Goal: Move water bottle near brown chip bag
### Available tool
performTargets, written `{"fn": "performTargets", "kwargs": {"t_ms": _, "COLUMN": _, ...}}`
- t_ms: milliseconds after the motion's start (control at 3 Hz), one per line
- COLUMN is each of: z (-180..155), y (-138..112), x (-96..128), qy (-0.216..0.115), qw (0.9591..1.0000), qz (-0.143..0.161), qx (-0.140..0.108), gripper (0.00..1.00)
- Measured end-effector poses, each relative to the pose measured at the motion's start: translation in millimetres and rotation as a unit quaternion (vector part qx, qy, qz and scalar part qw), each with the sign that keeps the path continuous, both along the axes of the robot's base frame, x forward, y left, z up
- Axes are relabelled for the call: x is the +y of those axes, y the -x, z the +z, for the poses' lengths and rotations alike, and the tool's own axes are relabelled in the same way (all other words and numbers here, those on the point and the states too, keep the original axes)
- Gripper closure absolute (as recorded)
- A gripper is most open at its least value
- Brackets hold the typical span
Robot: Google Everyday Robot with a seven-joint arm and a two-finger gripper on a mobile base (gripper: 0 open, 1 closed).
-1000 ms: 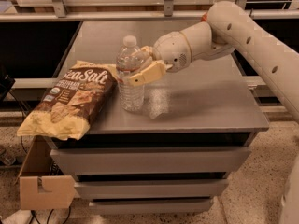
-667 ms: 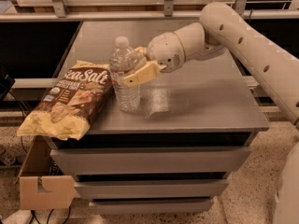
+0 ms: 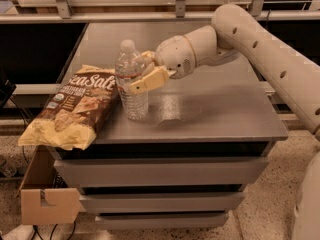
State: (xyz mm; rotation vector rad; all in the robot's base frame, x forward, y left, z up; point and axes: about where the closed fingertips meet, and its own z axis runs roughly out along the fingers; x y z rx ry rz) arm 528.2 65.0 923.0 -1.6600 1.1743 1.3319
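The water bottle (image 3: 131, 81) is a clear ribbed plastic bottle with a white cap. It stands upright on the grey cabinet top (image 3: 215, 104), right beside the brown chip bag (image 3: 75, 106). The bag lies flat at the top's left front corner and hangs over the edge. My gripper (image 3: 145, 74) reaches in from the right and is shut on the bottle around its upper half. One cream finger (image 3: 149, 80) crosses the front of the bottle; the other is behind it.
The cabinet has drawers (image 3: 160, 171) below its top. A cardboard box (image 3: 47, 201) sits on the floor at the lower left. Metal shelf rails (image 3: 150, 16) run behind the cabinet. My arm (image 3: 270, 59) crosses the right side of the top.
My gripper has carried the bottle leftward across the top, closer to the chip bag. The bag has not moved.
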Motion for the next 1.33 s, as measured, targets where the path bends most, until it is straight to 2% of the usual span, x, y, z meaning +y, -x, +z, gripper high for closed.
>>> {"fn": "performTargets", "kwargs": {"t_ms": 333, "z": -1.2, "y": 2.4, "x": 0.7, "qy": -0.006, "qw": 1.0000, "qz": -0.001, "qx": 0.004, "gripper": 0.83}}
{"fn": "performTargets", "kwargs": {"t_ms": 1333, "z": -3.3, "y": 4.7, "x": 0.2, "qy": -0.013, "qw": 0.9998, "qz": 0.004, "qx": 0.012, "gripper": 0.13}}
